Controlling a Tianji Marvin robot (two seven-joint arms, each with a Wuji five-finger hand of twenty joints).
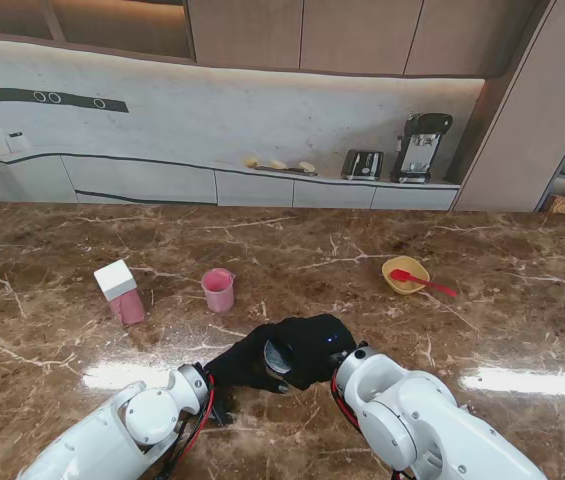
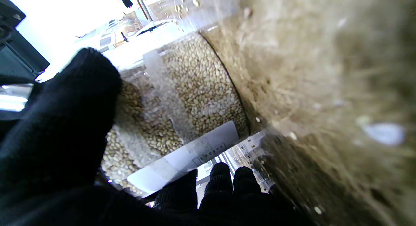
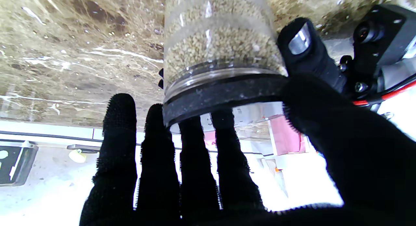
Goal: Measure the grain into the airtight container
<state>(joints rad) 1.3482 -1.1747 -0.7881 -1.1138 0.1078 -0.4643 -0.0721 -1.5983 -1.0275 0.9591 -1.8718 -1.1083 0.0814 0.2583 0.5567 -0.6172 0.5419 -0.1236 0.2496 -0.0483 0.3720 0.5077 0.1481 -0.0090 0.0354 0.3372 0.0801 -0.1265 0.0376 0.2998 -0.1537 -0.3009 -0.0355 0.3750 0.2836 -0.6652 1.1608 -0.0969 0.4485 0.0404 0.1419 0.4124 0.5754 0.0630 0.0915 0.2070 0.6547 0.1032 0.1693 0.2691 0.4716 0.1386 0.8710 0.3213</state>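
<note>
From above, our two gloved hands, left hand [image 1: 237, 365] and right hand [image 1: 312, 350], meet on the table [image 1: 482, 340] and hide nearly all of one jar [image 1: 278, 357]; farther off stand one pink cup [image 1: 219, 290] and one yellow bowl [image 1: 405, 274]. Through the left wrist, thumb and fingers [image 2: 221, 183] wrap the grain-filled jar's blurred wall. Through the right wrist, four fingers [image 3: 156, 148] and thumb pinch its black lid [image 3: 221, 94].

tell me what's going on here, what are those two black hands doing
Both hands are on a clear jar of grain near the robot's edge of the marble table. The left hand wraps the jar's body, while the right hand grips its black lid. The pink cup, pink box and yellow bowl with a red spoon sit untouched farther away.
</note>
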